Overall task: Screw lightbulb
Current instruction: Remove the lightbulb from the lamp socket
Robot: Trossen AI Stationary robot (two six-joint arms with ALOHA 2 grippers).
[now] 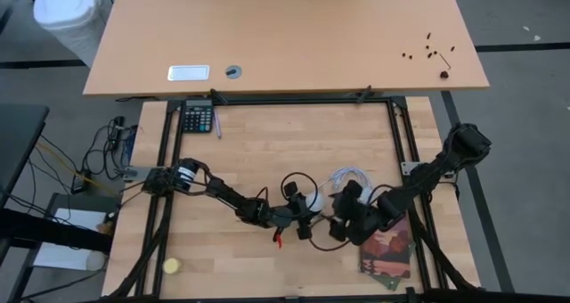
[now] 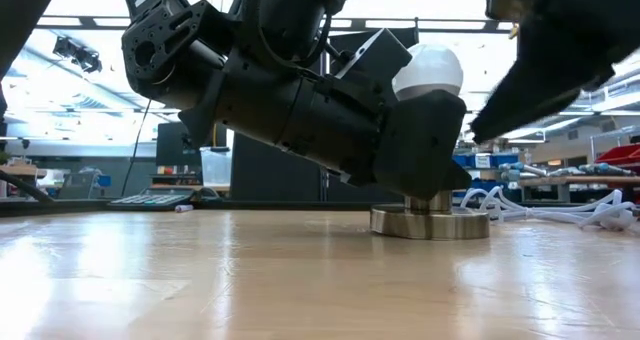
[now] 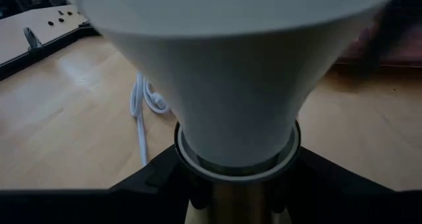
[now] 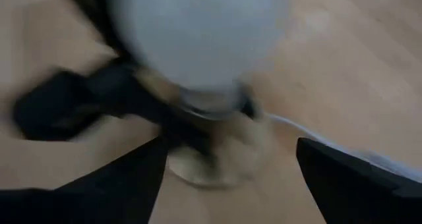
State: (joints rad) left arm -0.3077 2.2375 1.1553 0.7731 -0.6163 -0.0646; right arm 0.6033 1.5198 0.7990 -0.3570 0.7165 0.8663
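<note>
**Bulb stands up in its socket**

The lightbulb (image 2: 428, 72) stands straight up, round end at 12 o'clock, screw end down in the socket disc (image 2: 430, 222). The left gripper (image 3: 234, 184) fingers grasp the socket's stem. The right gripper (image 4: 231, 178) fingers are spread apart, the bulb beyond their tips.

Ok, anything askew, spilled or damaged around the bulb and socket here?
Nothing stands out. The lightbulb stands upright over the socket disc, with the left gripper closed around the socket's stem. The right gripper is open beside it. The white cable lies loosely coiled behind the disc.
</note>
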